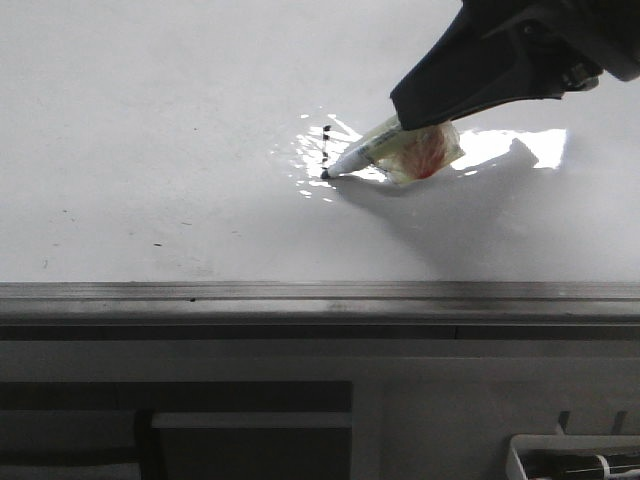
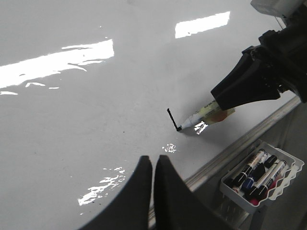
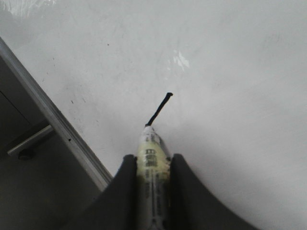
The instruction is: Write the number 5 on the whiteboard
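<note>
The whiteboard point(image 1: 150, 120) is a large glossy white sheet with glare patches. My right gripper point(image 1: 420, 115) is shut on a white marker point(image 1: 365, 152) wrapped in clear yellowish tape with a red patch. The marker's tip touches the board. Of the number 5, a single short straight black line point(image 3: 159, 109) shows, running from the marker point(image 3: 152, 148) tip away from the right gripper point(image 3: 152, 160). The same line point(image 2: 172, 120) appears in the left wrist view. My left gripper point(image 2: 153, 160) is shut with nothing in it, well above the board.
A grey metal rail point(image 1: 300, 292) runs along the board's near edge. Beyond it, at the robot's right, a small white tray point(image 2: 261, 177) holds several markers. A few tiny dark specks point(image 1: 157, 244) dot the board.
</note>
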